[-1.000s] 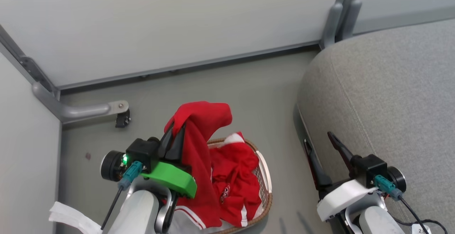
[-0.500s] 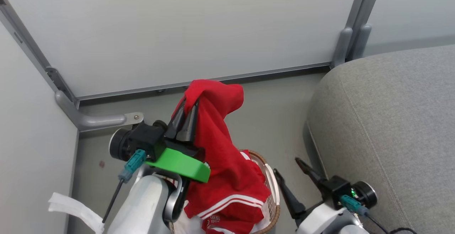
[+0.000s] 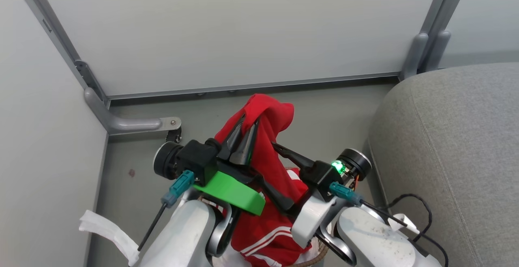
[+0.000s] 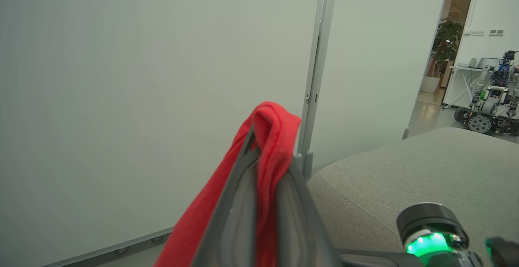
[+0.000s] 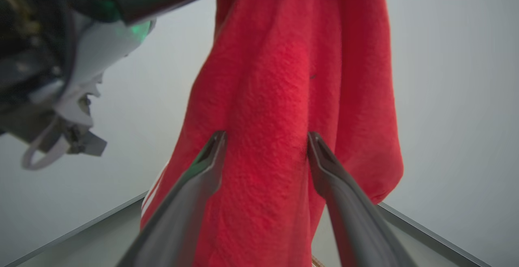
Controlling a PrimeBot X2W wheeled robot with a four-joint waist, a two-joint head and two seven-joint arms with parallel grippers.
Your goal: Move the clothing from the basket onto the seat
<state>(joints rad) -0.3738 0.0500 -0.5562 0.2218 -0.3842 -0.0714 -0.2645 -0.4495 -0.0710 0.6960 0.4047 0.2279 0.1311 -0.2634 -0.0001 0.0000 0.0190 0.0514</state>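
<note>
Red clothing [image 3: 271, 113] hangs pinched in the clamped left gripper [image 3: 250, 121], up above the basket [image 3: 320, 254]. Right gripper [image 5: 266, 135] has its jaws spread wide, one either side of the hanging cloth. Grey seat [image 3: 454, 137] is to the right, apart.

Head cam: high, looks fwd/down at the clothing [image 3: 272, 115] and seat [image 3: 458, 137]. L wrist cam: near-level, faces wall [image 4: 121, 76], seat at right. R wrist cam: v. close on clothing, wall behind. All three share the clothing.
</note>
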